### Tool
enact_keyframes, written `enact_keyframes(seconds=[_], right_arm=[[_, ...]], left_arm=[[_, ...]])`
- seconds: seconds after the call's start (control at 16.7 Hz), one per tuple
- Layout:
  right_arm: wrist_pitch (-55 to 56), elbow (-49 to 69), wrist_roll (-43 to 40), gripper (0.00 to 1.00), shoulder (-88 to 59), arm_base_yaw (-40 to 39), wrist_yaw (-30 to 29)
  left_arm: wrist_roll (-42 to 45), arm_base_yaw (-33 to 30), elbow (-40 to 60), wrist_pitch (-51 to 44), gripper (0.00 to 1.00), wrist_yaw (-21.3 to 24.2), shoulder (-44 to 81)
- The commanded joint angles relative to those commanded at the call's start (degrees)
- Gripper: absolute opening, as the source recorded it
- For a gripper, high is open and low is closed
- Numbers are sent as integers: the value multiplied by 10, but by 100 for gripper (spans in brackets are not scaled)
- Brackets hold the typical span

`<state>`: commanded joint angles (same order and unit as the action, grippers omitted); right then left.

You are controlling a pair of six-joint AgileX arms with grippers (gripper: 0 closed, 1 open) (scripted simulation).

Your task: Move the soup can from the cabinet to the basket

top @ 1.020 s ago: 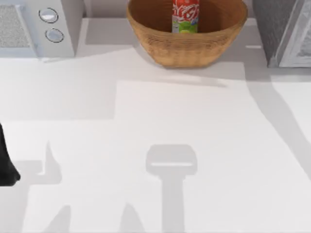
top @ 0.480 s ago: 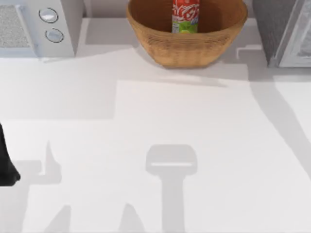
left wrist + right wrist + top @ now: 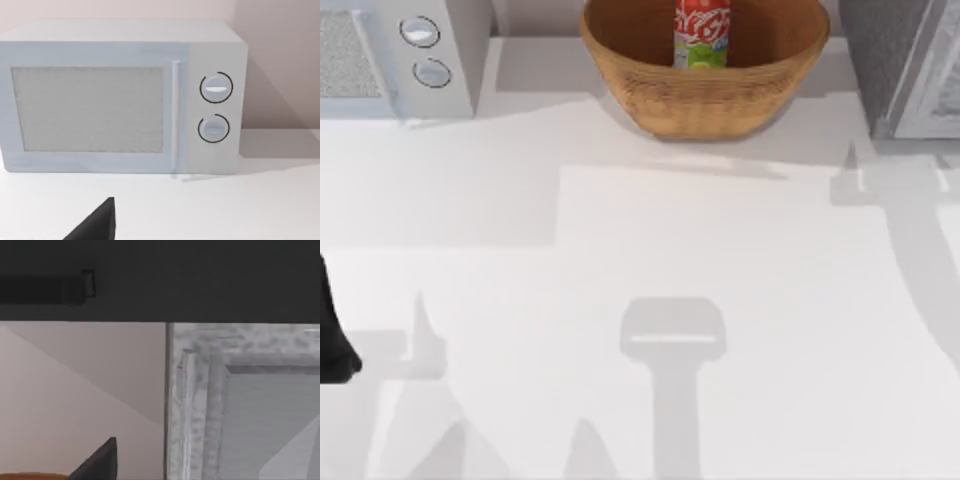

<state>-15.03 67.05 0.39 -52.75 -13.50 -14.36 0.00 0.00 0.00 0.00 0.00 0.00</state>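
The counter I am working over is a plain white surface crossed by soft grey shadows. Three things stand directly on it, all along its far edge. At the top view's left I see a white appliance with two round knobs and a mesh panel; my left wrist view shows its front face resting flat on the counter. At the middle stands the basket, tan woven wicker, bowl-shaped. At the top view's right stands the cabinet, dark grey and speckled, with a pale framed door; the right wrist view shows its frame.
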Motion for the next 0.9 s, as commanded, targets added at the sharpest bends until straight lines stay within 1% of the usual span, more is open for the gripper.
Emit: enact_keyframes(seconds=[0.36,0.54,0.72,0.9], right_arm=[[74,-351,-2,100,261,64,72],[108,-501,-2,100,378,94,104],[134,-609,-3,100,470,119,128],[148,-664,-4,100,521,133,142]], left_arm=[[0,0,0,0,100,0,0],[0,0,0,0,100,0,0],[0,0,0,0,100,0,0],[0,0,0,0,100,0,0]])
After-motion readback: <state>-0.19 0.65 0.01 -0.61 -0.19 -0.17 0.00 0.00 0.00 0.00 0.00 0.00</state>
